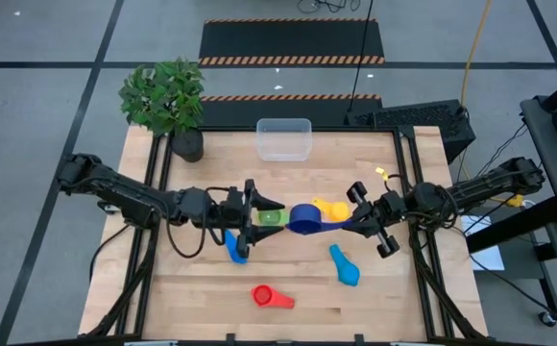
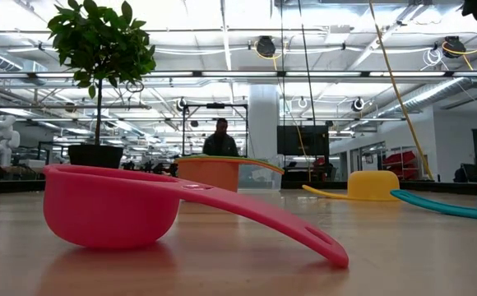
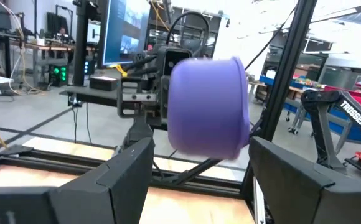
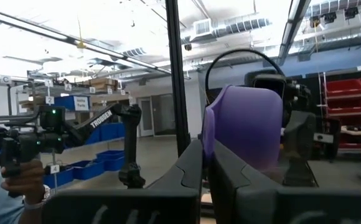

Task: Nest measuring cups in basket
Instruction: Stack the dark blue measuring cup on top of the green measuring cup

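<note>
High view: both arms meet at frame centre over the table. The right gripper pinches the handle of the dark blue cup, which hangs in the air between the two arms. The left gripper faces it with its fingers spread, near the cup but apparently not touching.

In the left wrist view the blue cup fills the gap ahead of the wide-apart fingers. In the right wrist view the fingers are pressed on the cup's handle edge.

A green cup lies under the left gripper, and a yellow cup just beside the blue one. A mid-blue cup, a light blue cup and a red cup lie lower in the frame. The basket stands at top centre, well apart from the arms and apparently holding nothing.

Risks, as judged:
- The grip is on a thin handle, so the cup may pivot or slip in a handover.
- The grippers are close together, and a collision is likely if either one advances.
- A dropped cup would land among the green and yellow cups and scatter them.

Room: the path to the basket is open. The plant stands at upper left, off that line. The table edges are far from the grippers.
</note>
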You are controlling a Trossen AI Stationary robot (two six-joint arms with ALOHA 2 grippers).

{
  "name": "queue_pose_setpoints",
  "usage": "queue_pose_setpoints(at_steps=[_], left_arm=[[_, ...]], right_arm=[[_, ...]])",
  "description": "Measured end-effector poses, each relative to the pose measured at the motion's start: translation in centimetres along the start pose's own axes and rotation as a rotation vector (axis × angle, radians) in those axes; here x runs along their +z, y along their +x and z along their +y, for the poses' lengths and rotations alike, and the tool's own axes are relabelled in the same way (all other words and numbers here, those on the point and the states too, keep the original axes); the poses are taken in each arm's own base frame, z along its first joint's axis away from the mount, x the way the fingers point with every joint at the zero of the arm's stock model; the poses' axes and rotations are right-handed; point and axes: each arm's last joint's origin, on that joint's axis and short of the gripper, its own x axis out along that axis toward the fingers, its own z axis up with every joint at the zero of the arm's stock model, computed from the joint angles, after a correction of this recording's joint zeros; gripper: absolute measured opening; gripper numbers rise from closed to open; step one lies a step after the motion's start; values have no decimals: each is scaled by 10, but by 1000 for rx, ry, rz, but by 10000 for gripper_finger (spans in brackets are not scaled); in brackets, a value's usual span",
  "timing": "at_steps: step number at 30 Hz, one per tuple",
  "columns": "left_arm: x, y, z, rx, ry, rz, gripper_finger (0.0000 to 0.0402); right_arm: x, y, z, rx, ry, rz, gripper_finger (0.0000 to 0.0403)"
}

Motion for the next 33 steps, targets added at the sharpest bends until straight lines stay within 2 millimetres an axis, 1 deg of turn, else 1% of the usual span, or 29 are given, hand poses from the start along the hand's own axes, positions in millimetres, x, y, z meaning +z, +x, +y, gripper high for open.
queue_pose_setpoints(at_steps=[5, 12, 22, 25, 33], left_arm=[[0, 0, 0, -1, 17, -5, 266], [0, 0, -1, -35, 21, 0, 266], [0, 0, -1, -45, 20, 2, 263], [0, 0, -1, -45, 20, 3, 242], [-2, 0, 0, -37, 41, 27, 143]], right_arm=[[-1, 0, 0, -11, 1, 11, 0], [-4, 0, -3, -90, -9, 30, 0], [-4, 0, -3, -91, -24, 30, 0], [-4, 0, -3, -91, -24, 30, 0], [-4, 0, -3, -90, -24, 30, 0]])
